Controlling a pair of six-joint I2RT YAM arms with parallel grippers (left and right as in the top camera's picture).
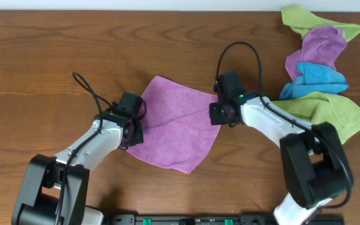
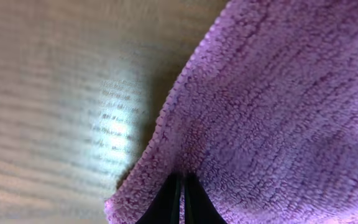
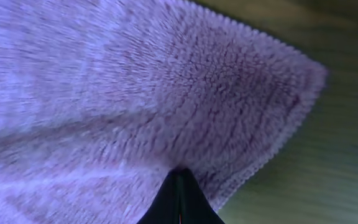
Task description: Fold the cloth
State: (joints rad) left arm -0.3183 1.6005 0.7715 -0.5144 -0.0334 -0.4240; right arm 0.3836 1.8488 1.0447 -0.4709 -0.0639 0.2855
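Mid table point(image 1: 42, 56): purple cloth point(image 1: 174, 128) lies spread out diamond-wise, w/ a crease running across btwn the arms. The left gripper point(image 1: 132, 132) is pinched tight on its left edge, the right gripper point(image 1: 222, 114) clamped on its right corner. A pile of cloths point(image 1: 320, 75) (green, blue, mauve) sits far right, well apart

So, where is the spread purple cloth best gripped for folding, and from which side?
At its two opposite side corners, each from its own outer side. The cloth lies flat like a diamond, so those thin corners stick out freely; the left fingers and right fingers pinch there.
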